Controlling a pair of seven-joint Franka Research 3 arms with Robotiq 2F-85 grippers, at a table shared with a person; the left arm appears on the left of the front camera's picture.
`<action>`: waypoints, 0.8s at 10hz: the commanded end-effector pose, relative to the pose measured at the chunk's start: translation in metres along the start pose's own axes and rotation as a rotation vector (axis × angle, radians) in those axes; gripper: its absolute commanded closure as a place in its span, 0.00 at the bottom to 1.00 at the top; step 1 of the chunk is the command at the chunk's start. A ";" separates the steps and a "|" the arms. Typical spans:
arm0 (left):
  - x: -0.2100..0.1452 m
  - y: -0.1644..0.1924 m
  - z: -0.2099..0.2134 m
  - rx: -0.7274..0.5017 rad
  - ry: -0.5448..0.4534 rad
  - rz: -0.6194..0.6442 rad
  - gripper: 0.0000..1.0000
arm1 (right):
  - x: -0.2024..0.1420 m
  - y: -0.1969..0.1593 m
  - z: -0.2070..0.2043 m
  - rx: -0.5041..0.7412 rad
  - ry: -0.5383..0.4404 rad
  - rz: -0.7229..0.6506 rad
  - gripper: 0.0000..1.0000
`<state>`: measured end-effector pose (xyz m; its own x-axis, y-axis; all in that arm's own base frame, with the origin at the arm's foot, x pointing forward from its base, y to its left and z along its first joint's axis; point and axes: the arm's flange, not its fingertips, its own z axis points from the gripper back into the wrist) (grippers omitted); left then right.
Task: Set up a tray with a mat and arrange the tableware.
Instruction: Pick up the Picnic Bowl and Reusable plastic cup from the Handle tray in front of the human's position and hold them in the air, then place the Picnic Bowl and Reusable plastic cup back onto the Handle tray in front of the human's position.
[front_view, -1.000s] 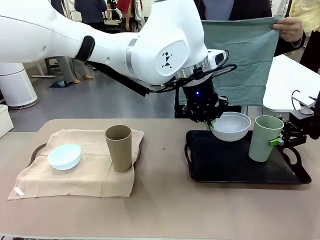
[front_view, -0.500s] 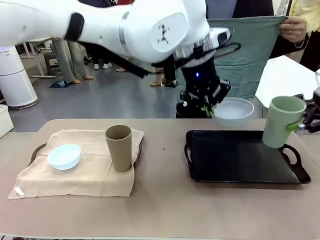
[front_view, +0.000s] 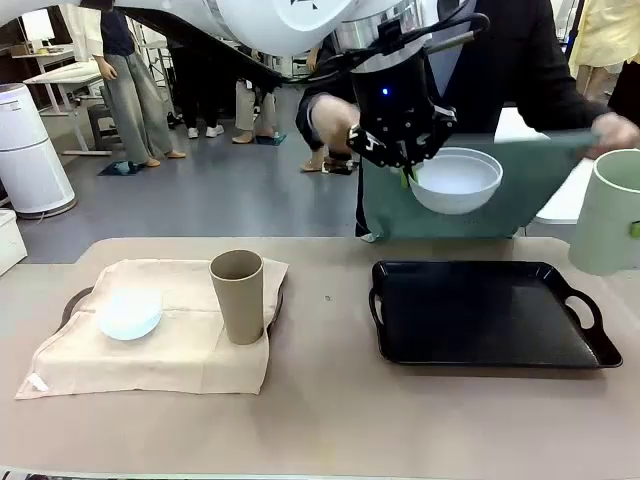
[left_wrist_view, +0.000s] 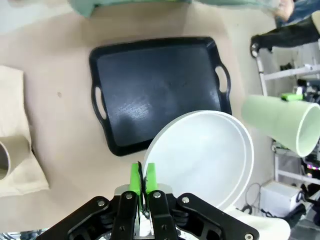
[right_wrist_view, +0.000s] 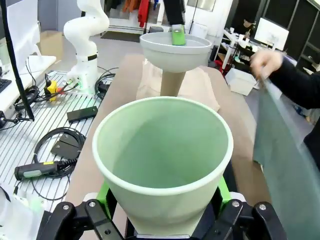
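Bright, even indoor light; motion blur on the person, wide-angle bending in the wrist views.

Light falls softly from above, leaving only faint shadows under the tan-brown cup (front_view: 237, 296) and black tray (front_view: 487, 318), whose glossy floor carries a pale sheen (left_wrist_view: 150, 95). In the front view the person's hand (front_view: 612, 130) and the green cloth (front_view: 455, 205) are smeared by motion, and the pale blue bowl (front_view: 129, 313) looks washed out. The wrist views bow straight lines toward their edges; the pale green cup (right_wrist_view: 162, 160) is sharp, the background softer.
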<state>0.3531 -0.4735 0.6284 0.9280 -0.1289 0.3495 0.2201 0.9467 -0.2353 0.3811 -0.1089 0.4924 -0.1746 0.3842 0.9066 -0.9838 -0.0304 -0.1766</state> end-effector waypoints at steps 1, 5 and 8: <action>-0.001 0.010 0.004 0.024 -0.058 0.065 0.96 | -0.006 -0.005 -0.007 0.045 -0.009 0.009 0.11; 0.000 0.000 0.000 0.000 0.000 0.000 0.96 | 0.000 0.000 0.000 0.000 0.000 0.000 0.11; 0.000 0.000 0.000 0.000 0.000 0.000 0.96 | 0.000 0.000 0.000 0.000 0.000 0.000 0.11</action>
<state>0.3524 -0.4754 0.6259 0.9291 -0.1258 0.3478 0.2158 0.9481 -0.2334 0.3820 -0.1075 0.4909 -0.1750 0.3812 0.9078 -0.9840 -0.0355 -0.1748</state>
